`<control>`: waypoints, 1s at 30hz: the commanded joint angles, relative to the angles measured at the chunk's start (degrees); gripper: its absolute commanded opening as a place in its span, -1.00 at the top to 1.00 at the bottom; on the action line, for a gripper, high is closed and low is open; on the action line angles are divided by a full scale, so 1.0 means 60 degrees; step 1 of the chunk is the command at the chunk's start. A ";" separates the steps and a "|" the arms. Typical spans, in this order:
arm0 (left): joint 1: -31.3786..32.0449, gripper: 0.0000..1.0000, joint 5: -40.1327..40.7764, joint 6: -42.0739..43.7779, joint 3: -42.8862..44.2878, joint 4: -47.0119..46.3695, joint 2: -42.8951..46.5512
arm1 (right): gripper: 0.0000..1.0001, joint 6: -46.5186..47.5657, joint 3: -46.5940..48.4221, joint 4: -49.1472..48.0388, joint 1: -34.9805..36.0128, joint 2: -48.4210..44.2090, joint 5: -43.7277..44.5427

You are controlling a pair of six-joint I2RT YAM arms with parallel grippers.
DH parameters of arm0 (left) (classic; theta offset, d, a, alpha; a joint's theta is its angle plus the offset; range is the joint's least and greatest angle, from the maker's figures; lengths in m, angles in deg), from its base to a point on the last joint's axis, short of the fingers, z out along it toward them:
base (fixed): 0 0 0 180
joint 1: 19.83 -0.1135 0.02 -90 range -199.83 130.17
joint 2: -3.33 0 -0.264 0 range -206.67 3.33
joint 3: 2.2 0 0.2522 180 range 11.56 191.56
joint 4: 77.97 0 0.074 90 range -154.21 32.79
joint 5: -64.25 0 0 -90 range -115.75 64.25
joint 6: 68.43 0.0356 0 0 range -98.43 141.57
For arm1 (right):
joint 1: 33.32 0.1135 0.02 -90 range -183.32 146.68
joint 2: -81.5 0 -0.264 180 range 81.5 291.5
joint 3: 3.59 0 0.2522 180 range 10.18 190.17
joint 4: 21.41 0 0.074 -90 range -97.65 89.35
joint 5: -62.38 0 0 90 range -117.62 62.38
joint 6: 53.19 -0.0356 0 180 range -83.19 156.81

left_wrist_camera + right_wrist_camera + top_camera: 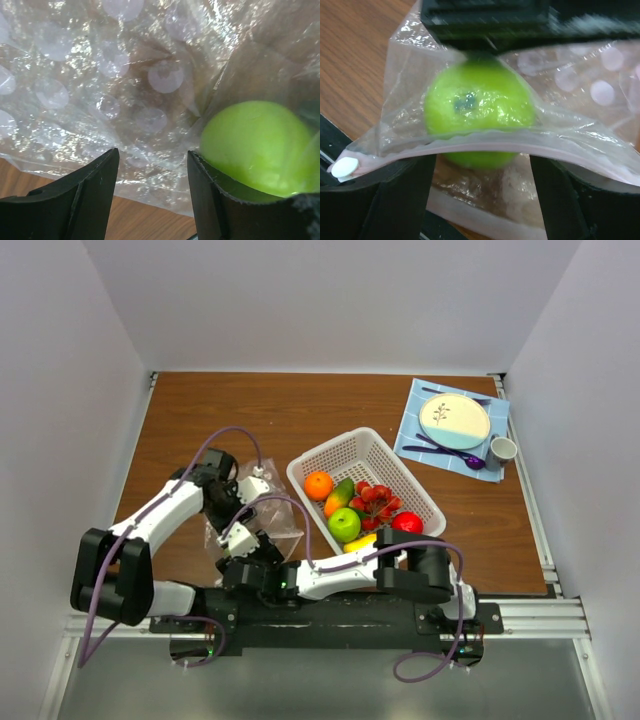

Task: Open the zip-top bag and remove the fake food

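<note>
Overhead, the zip-top bag [275,522] lay on the tabletop [200,410] between the left claw [258,483] and right claw [238,540]; the left wrist showed its claw parted, the bagged green apple [255,145] just past one finger; the right wrist showed its claw wide, that apple centred ahead.

One zip-top bag [275,518] contains one green apple [479,107]. One white basket [370,455] contains a second green apple [344,525], one orange [318,484], one red apple [407,523], one banana [360,542], one green-orange fruit [340,496] and one bunch of red grapes [375,498]. There is one plate [454,420], one cup [502,449], one blue mat [420,405] and three purple utensils [445,452].
</note>
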 commanded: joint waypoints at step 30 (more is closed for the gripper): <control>-0.0860 -0.19 0.0624 -0.0080 -0.0822 -0.0940 -0.0662 | 0.77 -0.1178 -0.1601 0.0602 0.0147 -0.2752 0.0015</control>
